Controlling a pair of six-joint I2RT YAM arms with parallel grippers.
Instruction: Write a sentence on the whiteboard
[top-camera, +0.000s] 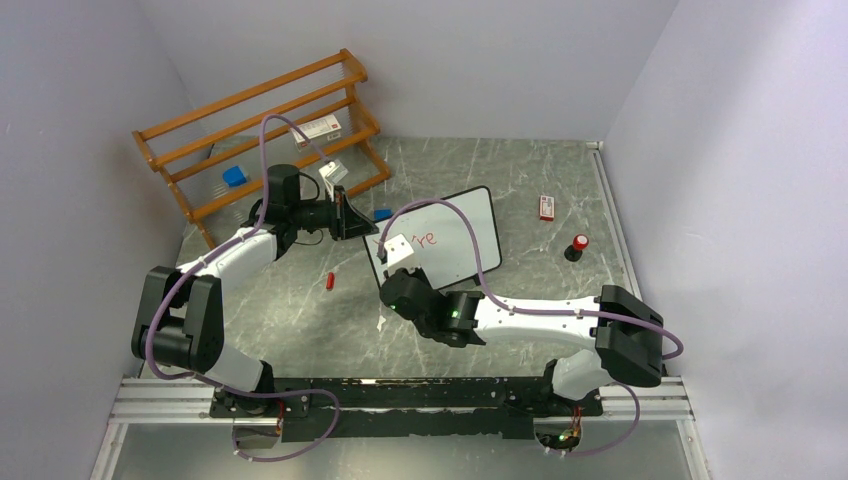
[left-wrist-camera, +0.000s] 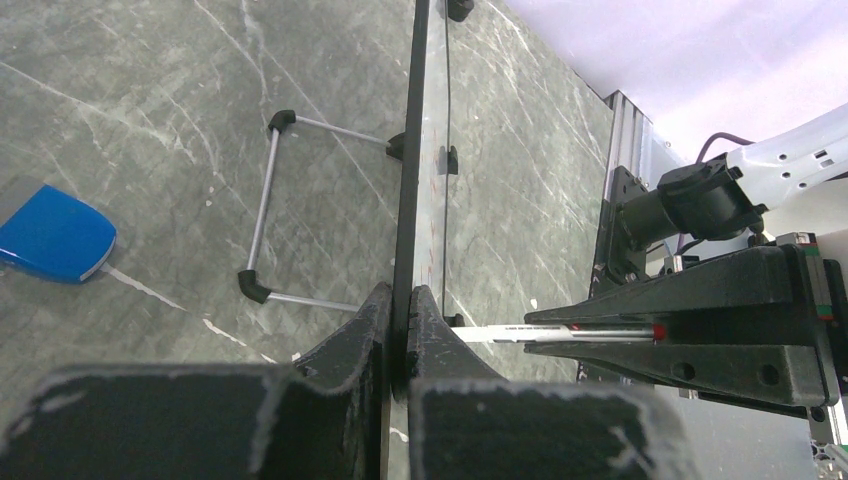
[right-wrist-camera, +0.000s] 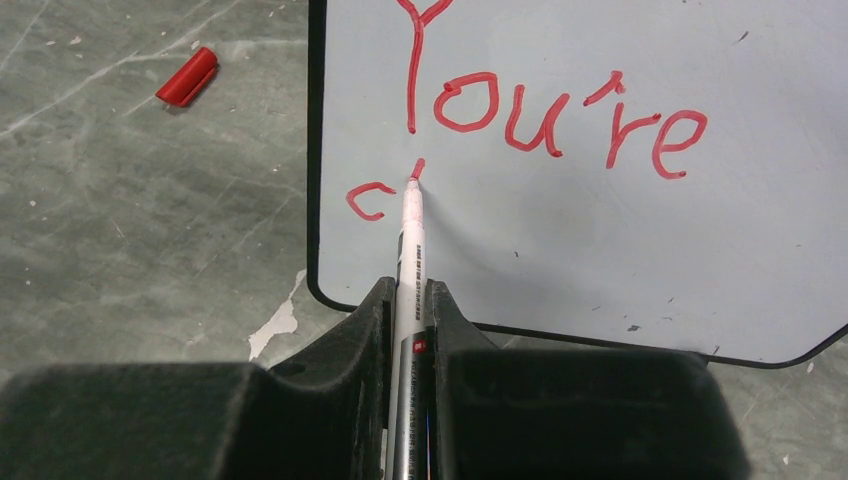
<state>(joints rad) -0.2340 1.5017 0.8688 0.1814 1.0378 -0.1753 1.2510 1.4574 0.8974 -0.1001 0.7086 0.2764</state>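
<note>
The whiteboard (top-camera: 465, 225) lies mid-table, black-framed. In the right wrist view the whiteboard (right-wrist-camera: 600, 230) carries the sentence (right-wrist-camera: 550, 110) in red: "You're" on the first line, and below it a "c" and a short stroke. My right gripper (right-wrist-camera: 405, 290) is shut on a white marker (right-wrist-camera: 410, 240), whose red tip touches the board at that stroke. It is hidden from above. My left gripper (left-wrist-camera: 400, 295) is shut on the whiteboard's black edge (left-wrist-camera: 410, 150), at the board's left side (top-camera: 350, 215). The marker (left-wrist-camera: 560, 333) shows in the left wrist view too.
A red marker cap (top-camera: 330, 281) lies left of the board, also in the right wrist view (right-wrist-camera: 187, 77). A wooden rack (top-camera: 260, 130) stands at the back left. A blue piece (left-wrist-camera: 55, 235) and the board's wire stand (left-wrist-camera: 265, 215) are near my left gripper. A small box (top-camera: 546, 207) and a red-topped object (top-camera: 577, 247) lie at the right.
</note>
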